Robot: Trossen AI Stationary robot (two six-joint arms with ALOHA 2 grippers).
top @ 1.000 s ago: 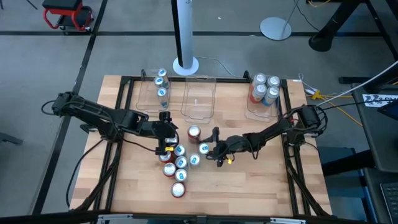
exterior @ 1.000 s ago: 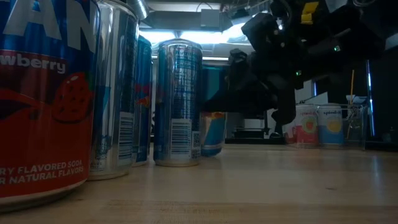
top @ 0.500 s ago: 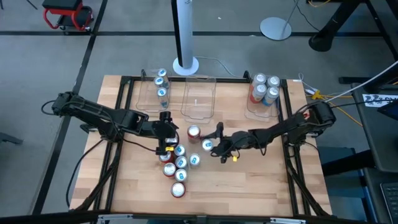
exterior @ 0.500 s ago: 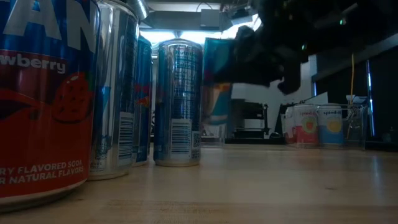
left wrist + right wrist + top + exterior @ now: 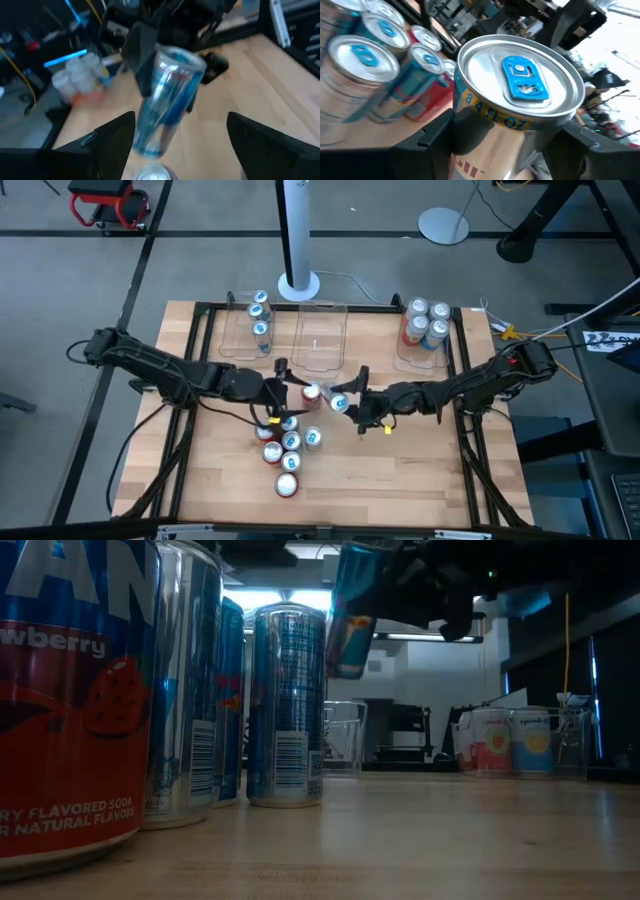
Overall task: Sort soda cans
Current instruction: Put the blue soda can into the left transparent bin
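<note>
Your light wooden slatted tabletop (image 5: 400,470) stands on grey floor (image 5: 80,290). Right gripper (image 5: 352,402) jaws clenched on slim blue-and-silver soda can (image 5: 340,402), lifted above tabletop. Left gripper (image 5: 283,392) jaws spread, just beside it.

Blue can (image 5: 340,402) in right claw (image 5: 350,401), now lifted off the table (image 5: 420,470).

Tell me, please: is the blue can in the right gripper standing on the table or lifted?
Lifted. In the low view the blue can hangs tilted, clear of the wooden table, held by the right gripper.
</note>
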